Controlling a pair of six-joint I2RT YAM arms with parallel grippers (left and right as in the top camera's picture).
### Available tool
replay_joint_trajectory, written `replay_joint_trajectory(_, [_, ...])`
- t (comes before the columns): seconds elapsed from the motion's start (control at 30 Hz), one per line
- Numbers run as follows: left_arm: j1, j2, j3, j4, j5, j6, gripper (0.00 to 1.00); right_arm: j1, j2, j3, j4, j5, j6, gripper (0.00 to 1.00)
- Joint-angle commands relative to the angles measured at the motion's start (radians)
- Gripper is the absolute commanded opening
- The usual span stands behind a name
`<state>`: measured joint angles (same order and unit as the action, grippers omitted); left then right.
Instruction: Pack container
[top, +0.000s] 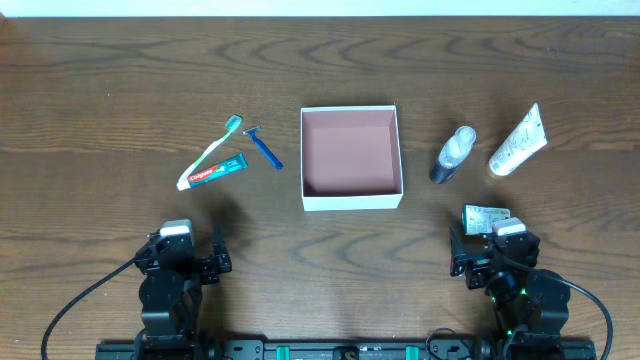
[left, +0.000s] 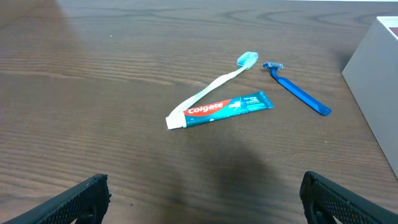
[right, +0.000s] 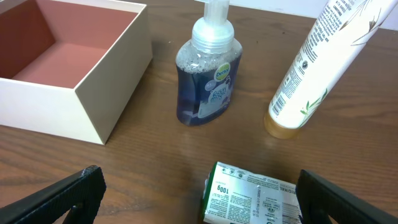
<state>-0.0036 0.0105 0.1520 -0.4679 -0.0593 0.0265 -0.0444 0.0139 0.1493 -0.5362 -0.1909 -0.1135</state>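
Observation:
The container (top: 348, 150) is a square white-walled box with a pinkish inside, standing empty at the table's middle; its wall also shows in the left wrist view (left: 373, 81) and the right wrist view (right: 93, 106). Left of it lie a toothbrush (top: 213, 150), a toothpaste tube (left: 224, 107) and a blue razor (left: 298, 94). On its right are a foam pump bottle (right: 208, 74), a white lotion tube (right: 323, 56) and a wrapped soap bar (right: 252, 199). My left gripper (left: 205, 186) is open over bare wood. My right gripper (right: 199, 183) is open, with the soap bar just below it, near the right finger.
The wooden table (top: 100, 100) stretches wide to both sides. Both arm bases sit at the near edge, the left (top: 170, 300) and the right (top: 525, 300). A pale wall strip runs along the far edge.

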Motion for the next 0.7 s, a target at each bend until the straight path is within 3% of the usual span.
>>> replay_joint_trajectory(0.0, [0.003, -0.005, -0.017, 0.002, -0.003, -0.001, 0.98, -0.003, -0.008, -0.003, 0.002, -0.019, 0.024, 0.99])
replay_joint_trajectory(0.47, [0.003, -0.005, -0.017, -0.002, -0.003, -0.001, 0.98, -0.003, -0.008, -0.003, 0.002, -0.053, 0.257, 0.99])
replay_joint_trajectory(0.67, [0.003, -0.005, -0.017, -0.002, -0.003, -0.001, 0.98, -0.003, -0.005, -0.002, 0.002, -0.107, 0.264, 0.99])
